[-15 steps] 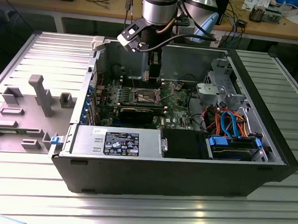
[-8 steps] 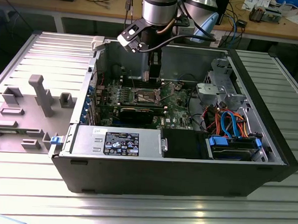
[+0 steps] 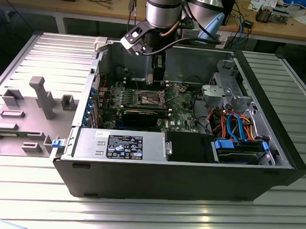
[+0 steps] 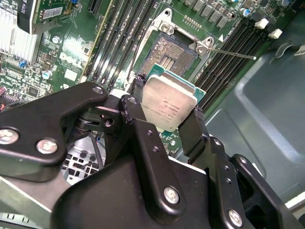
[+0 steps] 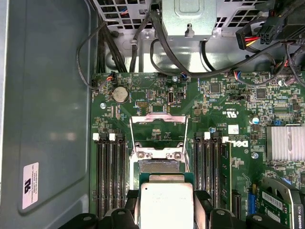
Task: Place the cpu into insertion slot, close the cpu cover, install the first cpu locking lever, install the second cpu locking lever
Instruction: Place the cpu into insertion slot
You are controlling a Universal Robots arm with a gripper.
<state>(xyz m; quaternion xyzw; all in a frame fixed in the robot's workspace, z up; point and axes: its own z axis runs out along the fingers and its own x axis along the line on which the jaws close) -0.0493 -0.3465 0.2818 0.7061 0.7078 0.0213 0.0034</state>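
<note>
Over motherboard (image 4: 71, 57), just short of insertion slot (image 4: 171, 50): fingers (image 4: 191, 131) clamp cpu (image 4: 169, 102) edges; I want it level, corners aligned.

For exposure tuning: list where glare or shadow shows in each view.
Exterior view: glare streaks the ribbed table, and the computer case interior sits in shade. Second wrist view: the cpu lid shines in the dark end effector. First wrist view: the cpu lid is washed pale, with a soft sheen on the case wall.
</note>
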